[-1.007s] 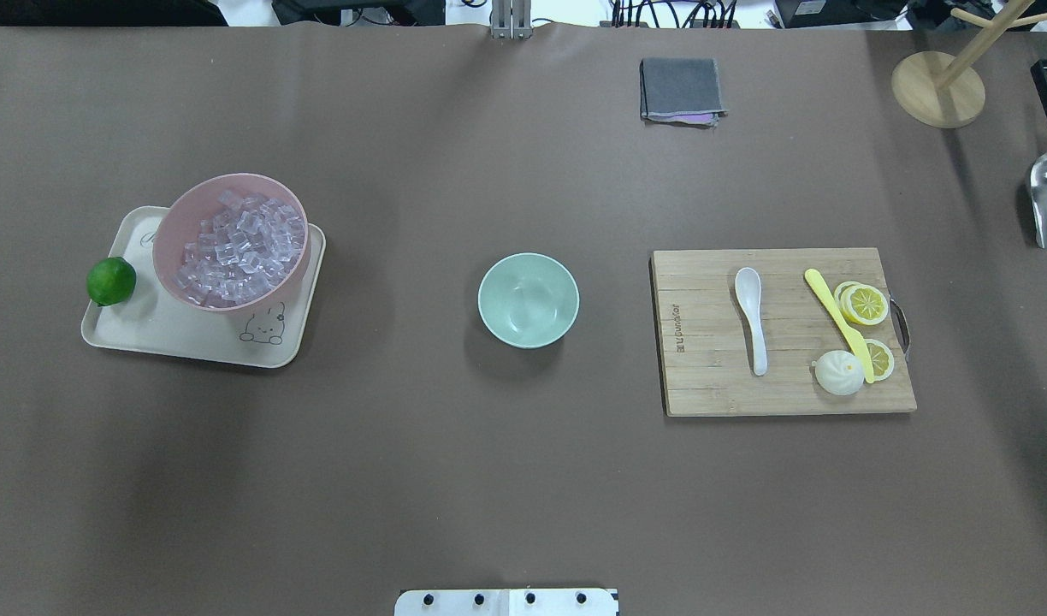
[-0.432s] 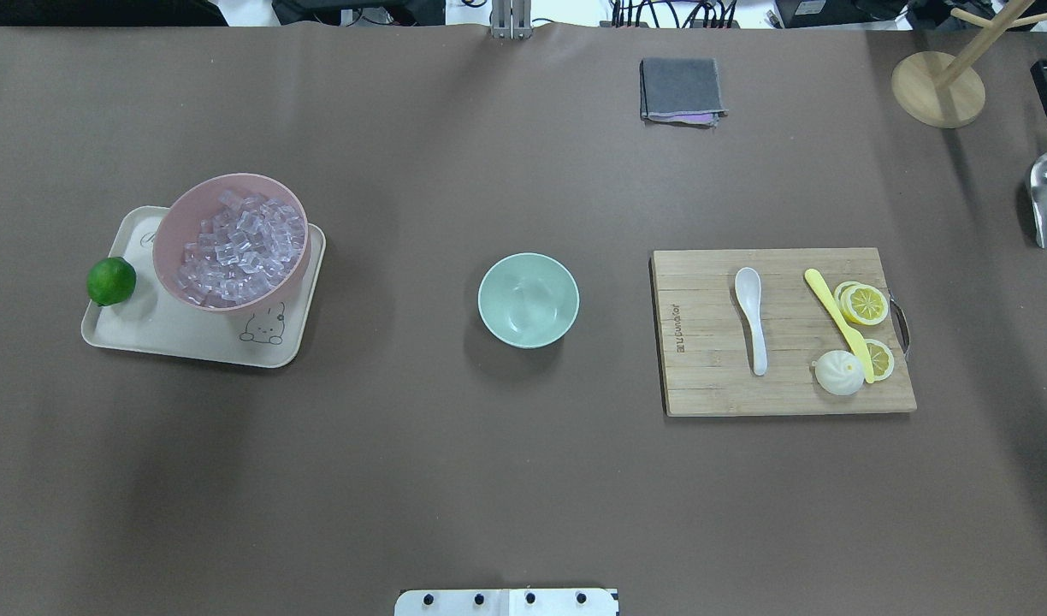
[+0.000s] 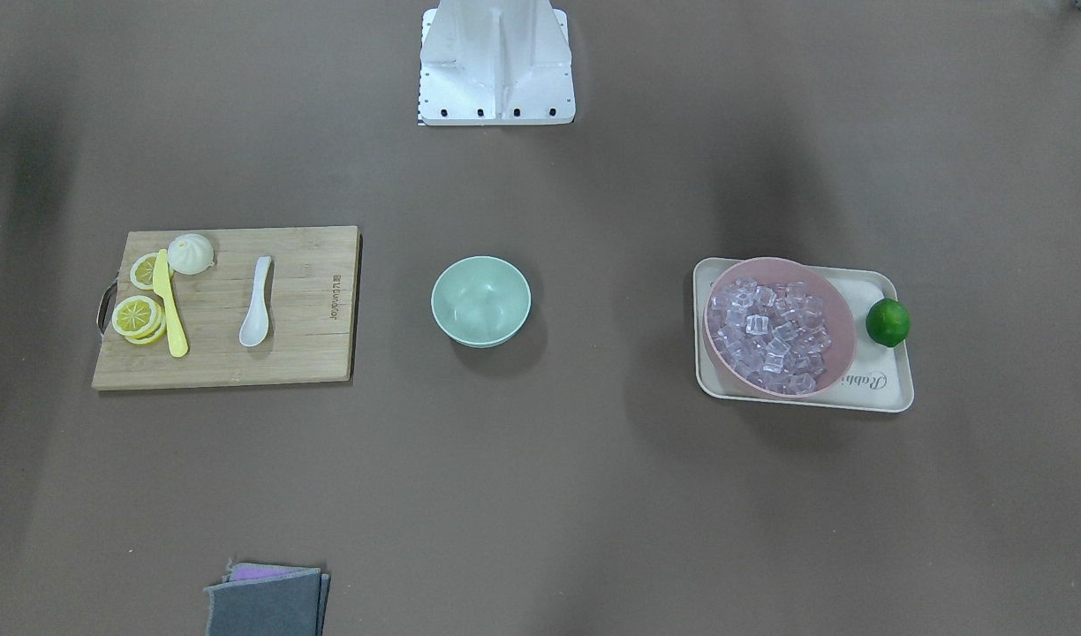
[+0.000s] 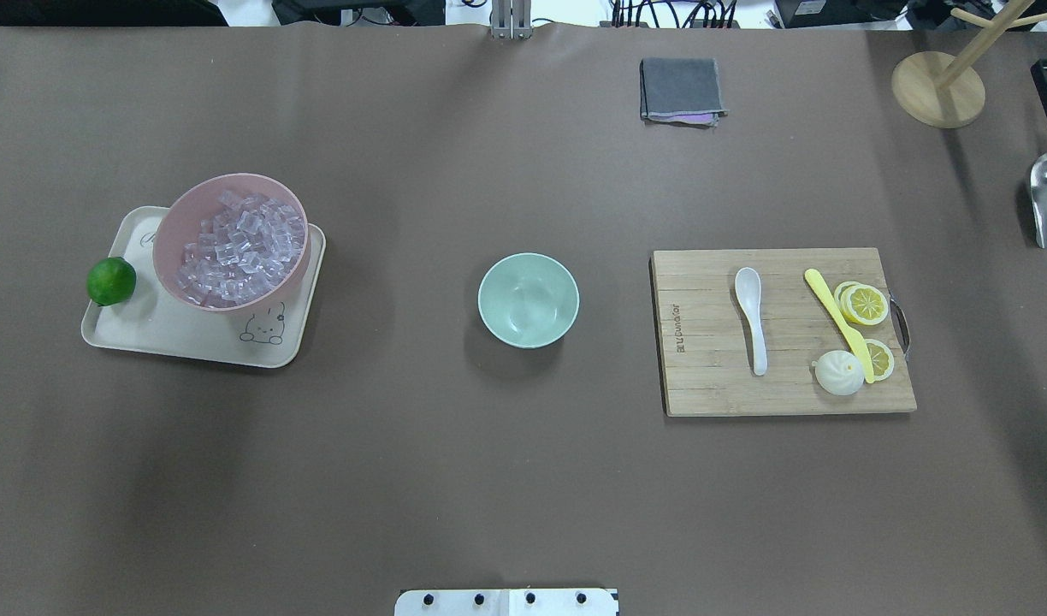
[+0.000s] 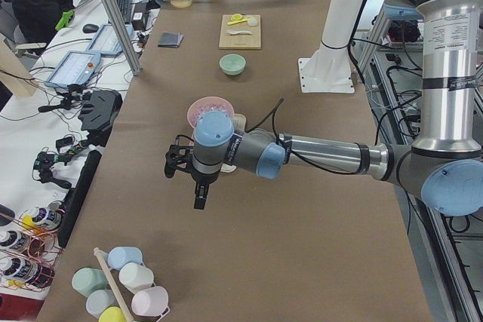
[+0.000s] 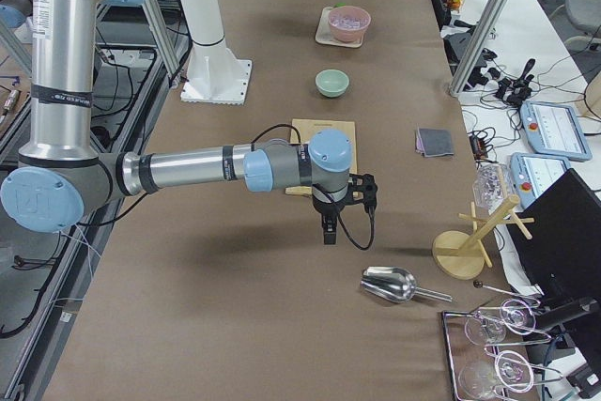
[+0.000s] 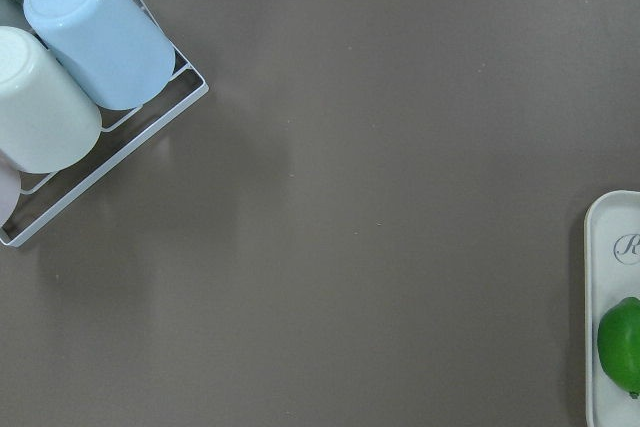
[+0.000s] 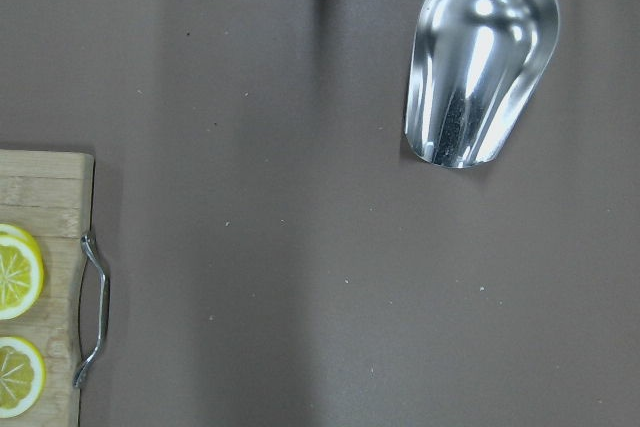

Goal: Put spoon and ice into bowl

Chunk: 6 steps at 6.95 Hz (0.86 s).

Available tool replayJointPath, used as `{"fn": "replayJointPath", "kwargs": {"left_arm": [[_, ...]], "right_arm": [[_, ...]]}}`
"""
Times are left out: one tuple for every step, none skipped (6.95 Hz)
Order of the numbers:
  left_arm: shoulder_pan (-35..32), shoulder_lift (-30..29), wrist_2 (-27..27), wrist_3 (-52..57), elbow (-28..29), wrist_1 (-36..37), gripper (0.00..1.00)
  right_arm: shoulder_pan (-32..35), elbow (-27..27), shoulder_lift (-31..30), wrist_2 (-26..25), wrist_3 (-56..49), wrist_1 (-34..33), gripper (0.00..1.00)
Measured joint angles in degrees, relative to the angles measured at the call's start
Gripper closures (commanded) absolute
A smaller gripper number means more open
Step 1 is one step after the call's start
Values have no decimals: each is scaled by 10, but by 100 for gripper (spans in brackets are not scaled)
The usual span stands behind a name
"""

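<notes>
1. A brown-covered table [image 4: 523,479] stretches between two UR5e arms, both held out over it.
2. The left gripper [image 5: 200,200] hangs above the table near a rack of upturned cups [image 7: 85,57]. The right gripper [image 6: 329,230] hangs between the cutting board and a steel scoop [image 8: 478,62]. From these side views, it cannot be told whether either pair of jaws is wide or narrow.
3. A bamboo cutting board [image 4: 712,376] lies on the robot's right. The wordmark engraved along its short edge is too small to read with certainty.
4. A cream tray [image 4: 190,342] lies on the robot's left. It is printed with a cartoon rabbit and a cursive script beginning "Rabbi", the rest of it hidden.
5. A pink bowl [image 4: 173,248] stands on the tray, heaped with ice [image 4: 241,244] in clear cubes.
6. The mint-green bowl [image 4: 528,299] stands upright between tray and board, well apart from both.
7. The white spoon [image 4: 753,321] lies on the board, scoop up, with its handle towards the robot.
8. A yellow knife [image 4: 836,321], lemon slices [image 4: 866,304] and a white bun [image 4: 840,373] lie beside the spoon.
9. A lime [image 4: 111,281] rests at the tray's outer end.
</notes>
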Motion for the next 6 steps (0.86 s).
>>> {"fn": "replayJointPath", "kwargs": {"left_arm": [[0,0,0,1,5,-5,2],[1,0,-1,1,8,-10,2],[1,0,-2,1,8,-15,2],[1,0,-3,1,9,-21,2],[3,0,-3,1,8,-24,2],[5,-1,-3,1,7,-25,2]], "right_arm": [[0,0,-1,2,0,0,0],[0,1,-2,3,-1,0,0],[0,1,-4,3,-1,0,0],[0,2,-4,4,-1,0,0],[0,1,-4,6,-2,0,0],[0,1,-2,6,-2,0,0]]}}
